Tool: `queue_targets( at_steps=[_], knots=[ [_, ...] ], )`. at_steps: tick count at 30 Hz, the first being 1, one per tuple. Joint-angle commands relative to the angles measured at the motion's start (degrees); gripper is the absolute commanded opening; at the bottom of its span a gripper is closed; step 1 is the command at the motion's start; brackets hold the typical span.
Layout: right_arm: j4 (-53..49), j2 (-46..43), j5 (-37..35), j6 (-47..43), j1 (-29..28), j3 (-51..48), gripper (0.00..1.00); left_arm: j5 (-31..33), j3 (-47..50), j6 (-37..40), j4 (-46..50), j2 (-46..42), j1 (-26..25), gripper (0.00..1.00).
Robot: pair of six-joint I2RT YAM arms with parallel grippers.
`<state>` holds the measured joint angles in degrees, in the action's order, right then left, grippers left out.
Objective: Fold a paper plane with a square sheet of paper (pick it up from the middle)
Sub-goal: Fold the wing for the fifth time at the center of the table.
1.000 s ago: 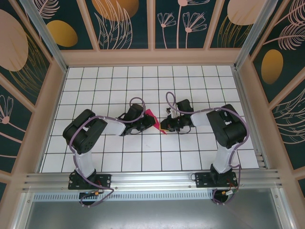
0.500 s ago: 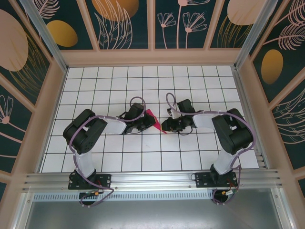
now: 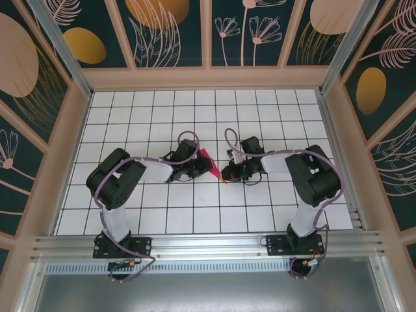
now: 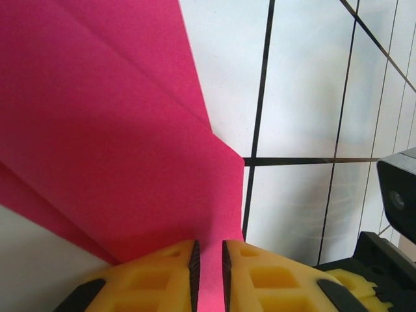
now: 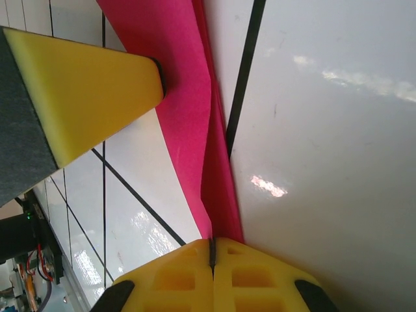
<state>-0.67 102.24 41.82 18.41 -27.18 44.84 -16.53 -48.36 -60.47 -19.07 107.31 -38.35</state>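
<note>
You work on a white gridded table (image 3: 273, 110) fenced by dark floral panels (image 3: 169, 32), and both arms crowd its middle, wrists almost nose to nose. Between them is the square sheet of paper (image 3: 208, 158), now a pointed magenta shape of overlapping creased layers (image 4: 117, 130). Your left gripper (image 4: 208, 250) stands slightly open over one edge, paper filling the slim gap between its fingers (image 4: 162, 273). Your right gripper (image 5: 212, 244) has its fingers (image 5: 175, 279) pressed together on the narrow folded edge (image 5: 182, 97), a left finger (image 5: 84, 84) close beside.

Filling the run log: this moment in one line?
left gripper: slightly open over paper | right gripper: shut on paper | paper: creased, held by the right only
</note>
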Motion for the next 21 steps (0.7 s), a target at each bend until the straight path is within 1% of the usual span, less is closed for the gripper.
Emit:
queue_targets(
  at_steps=[1,4,7,15,21],
  knots=[
    [-1.7,2.0,-0.9,0.5,1.0,-1.4,0.00,2.7,0.1,4.1,1.9,0.9,0.4,0.24],
    [-1.2,2.1,0.4,0.9,1.3,-1.3,0.00,-1.5,1.5,5.4,-4.4,-2.1,0.2,0.29],
    [-0.4,2.0,2.3,1.8,1.5,-1.3,0.00,-3.1,3.1,5.3,-7.8,-3.6,-0.5,0.30],
    [2.6,2.1,8.4,6.2,1.6,-1.3,0.00,-4.7,7.1,2.5,-15.8,-1.9,-1.8,0.27],
    [2.8,2.3,10.1,7.8,1.8,-1.0,0.00,-4.4,7.0,2.7,-15.5,-0.5,-2.1,0.25]
  ],
)
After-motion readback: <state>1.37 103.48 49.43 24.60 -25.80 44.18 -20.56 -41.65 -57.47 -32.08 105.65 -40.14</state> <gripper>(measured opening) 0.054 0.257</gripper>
